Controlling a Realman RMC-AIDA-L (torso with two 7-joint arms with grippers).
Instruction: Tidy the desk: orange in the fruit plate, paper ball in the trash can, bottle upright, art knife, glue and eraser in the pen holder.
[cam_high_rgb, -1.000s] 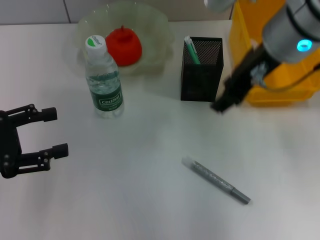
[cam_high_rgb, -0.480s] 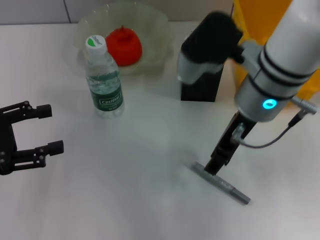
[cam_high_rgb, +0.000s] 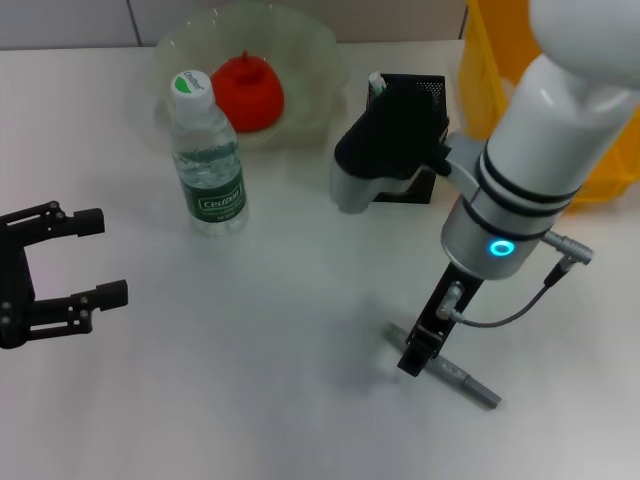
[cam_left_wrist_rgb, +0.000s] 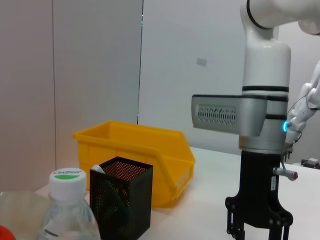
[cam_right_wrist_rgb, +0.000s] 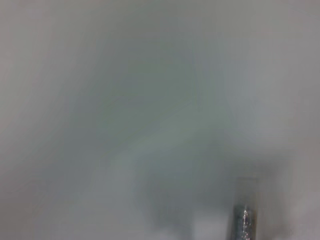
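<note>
Fingertips of the right gripper (cam_high_rgb: 414, 360) are down at the table surface, directly over the middle of the grey art knife (cam_high_rgb: 455, 375), but whether they are spread or closed on it cannot be told from any view (the wrist camera shows only the knife's end (cam_right_wrist_rgb: 243, 220) against blank table). One art knife lies flat on the white desk (cam_high_rgb: 250, 400), in front of the black mesh pen holder (cam_high_rgb: 425, 95) and well apart from it. One pen holder is present, with one white-and-green stick standing in it — probably the glue (cam_high_rgb: 377, 84), though that is a judgement. One water bottle (cam_high_rgb: 207, 158) stands upright beside the single clear fruit plate (cam_high_rgb: 310, 60), which holds one red-orange fruit (cam_high_rgb: 247, 92). One yellow bin (cam_high_rgb: 490, 70) sits to the right of the pen holder. No paper ball and no eraser are visible on the desk; whether they are already put away cannot be confirmed. Judged from this layout, the orange and bottle steps are complete, the glue appears stowed, and the art knife remains — it is the step in hand. The left gripper (cam_high_rgb: 85, 262) is parked well above the left edge of the desk, its fingers spread apart and holding nothing.
</note>
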